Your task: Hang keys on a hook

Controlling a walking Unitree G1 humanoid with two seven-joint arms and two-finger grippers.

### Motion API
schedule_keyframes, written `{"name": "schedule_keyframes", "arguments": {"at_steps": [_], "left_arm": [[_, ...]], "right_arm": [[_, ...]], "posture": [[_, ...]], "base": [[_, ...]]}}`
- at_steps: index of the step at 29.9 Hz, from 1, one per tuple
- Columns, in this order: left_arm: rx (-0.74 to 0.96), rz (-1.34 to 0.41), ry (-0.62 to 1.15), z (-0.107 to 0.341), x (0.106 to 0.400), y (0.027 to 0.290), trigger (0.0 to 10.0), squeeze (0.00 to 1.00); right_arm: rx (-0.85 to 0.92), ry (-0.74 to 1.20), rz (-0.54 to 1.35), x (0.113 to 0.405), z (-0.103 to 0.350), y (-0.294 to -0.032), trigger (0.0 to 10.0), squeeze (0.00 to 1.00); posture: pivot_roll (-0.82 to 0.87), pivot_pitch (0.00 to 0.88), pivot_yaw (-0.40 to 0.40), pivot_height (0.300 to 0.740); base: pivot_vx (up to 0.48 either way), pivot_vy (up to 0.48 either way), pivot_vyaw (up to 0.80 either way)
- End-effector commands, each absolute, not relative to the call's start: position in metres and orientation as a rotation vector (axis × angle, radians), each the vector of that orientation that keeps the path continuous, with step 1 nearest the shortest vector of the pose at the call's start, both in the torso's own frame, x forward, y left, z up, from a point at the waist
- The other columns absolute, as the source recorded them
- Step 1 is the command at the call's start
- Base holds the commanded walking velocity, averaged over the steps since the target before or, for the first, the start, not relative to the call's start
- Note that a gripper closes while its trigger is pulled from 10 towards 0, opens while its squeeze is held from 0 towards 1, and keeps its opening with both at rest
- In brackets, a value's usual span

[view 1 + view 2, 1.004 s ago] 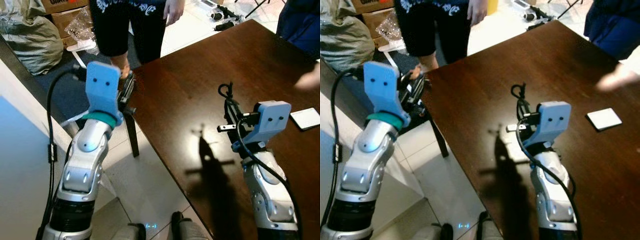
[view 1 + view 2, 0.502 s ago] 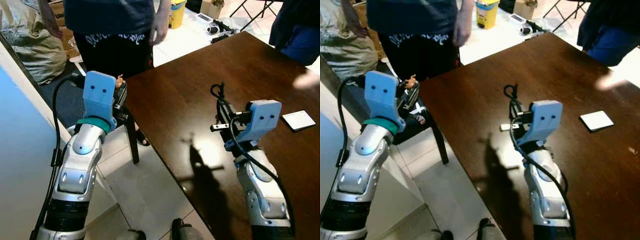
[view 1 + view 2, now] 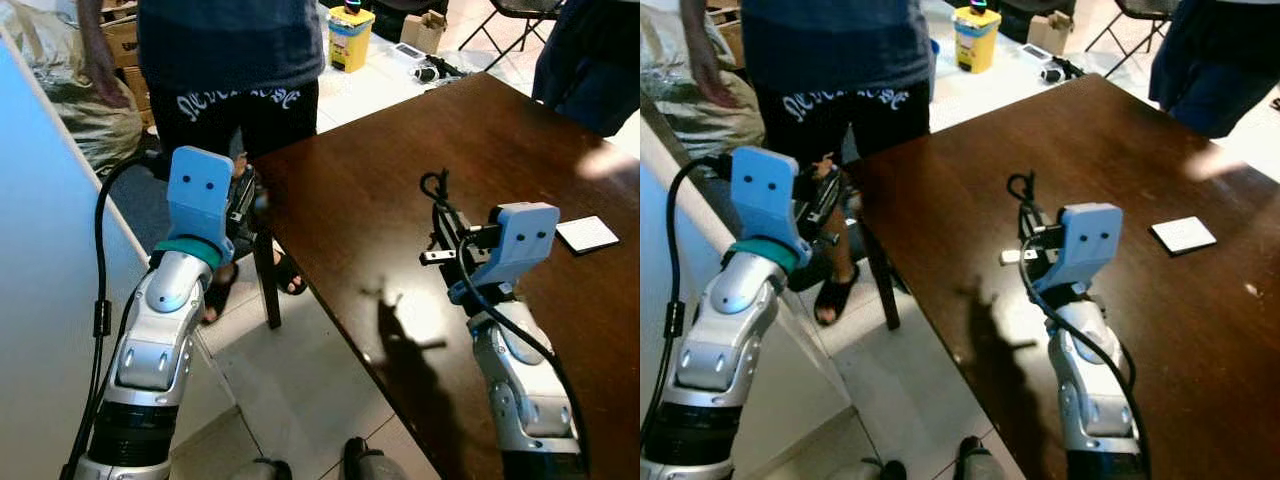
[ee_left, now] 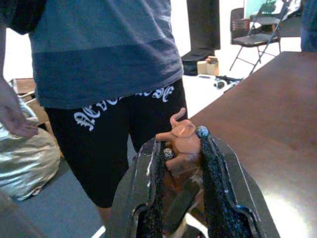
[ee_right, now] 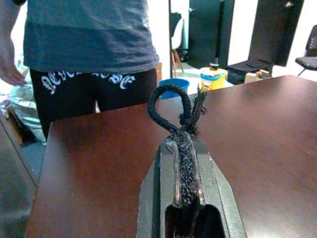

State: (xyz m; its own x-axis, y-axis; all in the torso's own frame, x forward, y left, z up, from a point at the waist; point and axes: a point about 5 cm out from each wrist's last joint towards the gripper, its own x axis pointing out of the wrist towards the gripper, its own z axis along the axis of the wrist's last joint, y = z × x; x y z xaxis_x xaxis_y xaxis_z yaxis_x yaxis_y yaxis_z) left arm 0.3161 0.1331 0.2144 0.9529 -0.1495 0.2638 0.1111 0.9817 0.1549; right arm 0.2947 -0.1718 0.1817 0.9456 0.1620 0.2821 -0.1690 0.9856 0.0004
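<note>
My left gripper [image 4: 181,145] is raised off the table's left corner and shut on a key bunch with a small orange figure [image 4: 182,133] and a dark key [image 4: 177,204] between its fingers. In the eye view that gripper [image 3: 246,196] points at a standing person. My right gripper [image 3: 447,222] is over the dark wooden table [image 3: 370,140], shut on a black braided cord. The cord's knotted loop [image 5: 171,105] sticks up past the fingertips [image 5: 182,144].
A person in a blue shirt and black shorts [image 3: 228,70] stands close at the table's far left corner. A second person in dark blue [image 3: 590,60] is at the far right, near a blurred patch of light on the table. A white card [image 3: 587,233] lies there. A white panel [image 3: 45,260] borders my left.
The camera has tilted up, so more of the standing person shows, with a sandalled foot by the chair leg. Both grippers keep their holds and hardly move.
</note>
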Motion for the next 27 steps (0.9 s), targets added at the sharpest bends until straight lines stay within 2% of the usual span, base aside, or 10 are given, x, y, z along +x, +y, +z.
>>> {"name": "schedule_keyframes", "arguments": {"at_steps": [1, 27], "left_arm": [[0.143, -0.134, -0.257, 0.2077, 0.3164, 0.1350, 10.0, 0.00], [0.156, -0.126, -0.268, 0.2113, 0.3186, 0.1375, 10.0, 0.00]], "right_arm": [[0.022, -0.262, 0.151, 0.2938, 0.1742, -0.1766, 10.0, 0.00], [0.029, -0.260, 0.148, 0.2972, 0.1699, -0.1738, 10.0, 0.00]], "posture": [[-0.04, 0.051, 0.094, 0.740], [-0.02, 0.043, 0.106, 0.740]], "base": [[-0.398, 0.000, 0.00], [-0.470, 0.000, 0.00]]}}
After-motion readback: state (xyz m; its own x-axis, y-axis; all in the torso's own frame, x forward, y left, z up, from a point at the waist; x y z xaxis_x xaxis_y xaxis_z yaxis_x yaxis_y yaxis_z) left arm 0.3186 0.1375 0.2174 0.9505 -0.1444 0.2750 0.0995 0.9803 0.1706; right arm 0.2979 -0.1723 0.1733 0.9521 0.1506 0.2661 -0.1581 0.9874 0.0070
